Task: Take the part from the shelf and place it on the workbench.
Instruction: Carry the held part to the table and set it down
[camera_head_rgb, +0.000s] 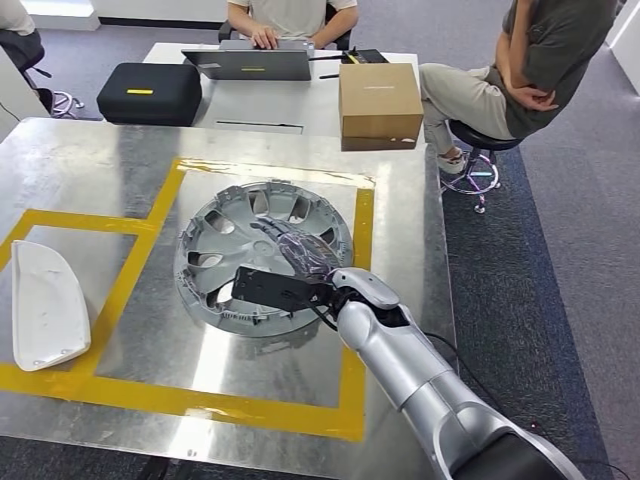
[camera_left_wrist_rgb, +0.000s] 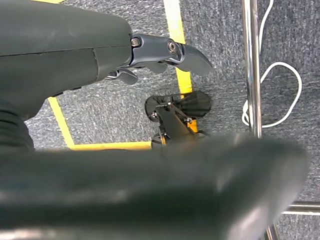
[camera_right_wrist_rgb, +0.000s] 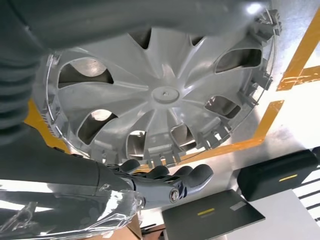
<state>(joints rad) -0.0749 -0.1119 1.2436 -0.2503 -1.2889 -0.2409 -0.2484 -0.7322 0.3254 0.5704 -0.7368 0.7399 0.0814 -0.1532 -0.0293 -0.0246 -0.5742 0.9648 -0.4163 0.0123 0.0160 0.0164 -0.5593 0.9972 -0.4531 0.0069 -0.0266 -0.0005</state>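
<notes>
The silver wheel cover (camera_head_rgb: 260, 255) lies flat on the metal workbench (camera_head_rgb: 392, 300), inside the square marked with yellow tape (camera_head_rgb: 143, 262), toward the bench's right edge and nearer its far edge than its near one. The right hand (camera_head_rgb: 298, 250) is stretched over the cover's right half, fingers extended and a little apart; from the head view it seems to hover or rest lightly rather than grip, though contact is hard to judge. In the right wrist view the fingers (camera_right_wrist_rgb: 188, 176) lie past the cover's rim. The left hand (camera_left_wrist_rgb: 166, 52) hangs over grey carpet, fingers loosely extended, holding nothing. A white curved part (camera_head_rgb: 47, 305) sits near the bench's left edge
</notes>
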